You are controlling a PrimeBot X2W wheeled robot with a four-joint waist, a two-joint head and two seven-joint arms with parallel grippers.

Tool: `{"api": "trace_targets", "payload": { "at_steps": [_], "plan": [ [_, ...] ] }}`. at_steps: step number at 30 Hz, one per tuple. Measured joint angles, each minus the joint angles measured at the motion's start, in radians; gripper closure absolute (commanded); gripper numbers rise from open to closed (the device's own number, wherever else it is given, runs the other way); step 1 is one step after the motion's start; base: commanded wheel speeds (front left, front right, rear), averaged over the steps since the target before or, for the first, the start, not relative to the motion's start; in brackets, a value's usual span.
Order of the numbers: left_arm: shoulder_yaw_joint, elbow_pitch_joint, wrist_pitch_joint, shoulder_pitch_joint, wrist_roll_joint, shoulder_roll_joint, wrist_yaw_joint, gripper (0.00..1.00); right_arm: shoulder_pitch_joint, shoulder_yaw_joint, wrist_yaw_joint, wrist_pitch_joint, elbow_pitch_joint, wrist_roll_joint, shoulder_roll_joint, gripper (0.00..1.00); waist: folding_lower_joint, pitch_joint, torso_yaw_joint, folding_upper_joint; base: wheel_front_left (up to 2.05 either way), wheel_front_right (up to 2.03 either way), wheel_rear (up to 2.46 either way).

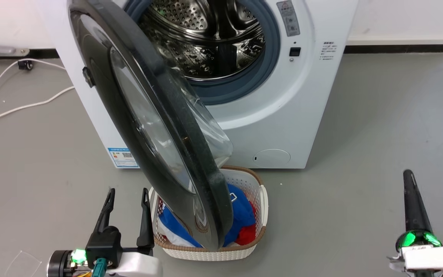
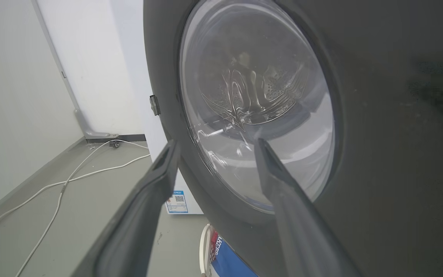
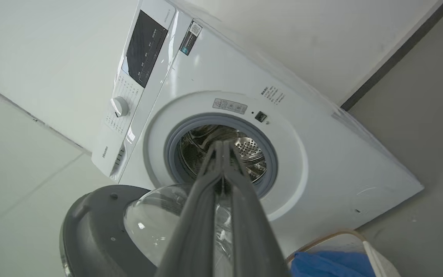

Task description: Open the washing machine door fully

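The door stands about half open, at 7 o'clock from the washing machine; the rest of the swing is left to do. The left gripper is spread beside it, the right gripper pressed together, empty

White basket holds blue and red clothes.

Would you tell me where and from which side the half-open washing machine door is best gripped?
On the door, pinch the near, free rim edge from the outer face, using the left gripper; the bulging glass bowl offers no edge.
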Motion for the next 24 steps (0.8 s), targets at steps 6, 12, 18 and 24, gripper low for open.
{"api": "trace_targets", "payload": {
  "at_steps": [6,12,18,24],
  "plan": [
    [0.007,-0.006,0.0,0.013,0.007,0.001,0.0,0.0,0.009,-0.103,0.0,-0.021,-0.029,-0.398,0.041,0.0,0.0,-0.011,-0.011,0.0001,0.0,0.0,0.0],
    [0.009,-0.007,0.0,0.014,0.007,0.001,0.0,0.0,0.028,-0.148,0.0,-0.021,-0.107,-0.805,0.091,0.0,0.0,-0.016,-0.013,0.0001,0.0,0.0,0.0],
    [0.004,-0.006,0.0,0.018,0.007,0.0,0.003,0.0,0.063,-0.131,0.002,-0.021,-0.099,-0.979,0.11,0.0,0.0001,-0.023,-0.009,0.0,0.0,0.0,0.0],
    [0.003,-0.006,0.0,0.02,0.007,0.0,0.004,0.0,0.092,-0.139,0.002,-0.021,-0.047,-1.004,0.116,0.0,0.0001,-0.027,-0.004,0.0,0.0,0.0,0.0]
  ]
}}
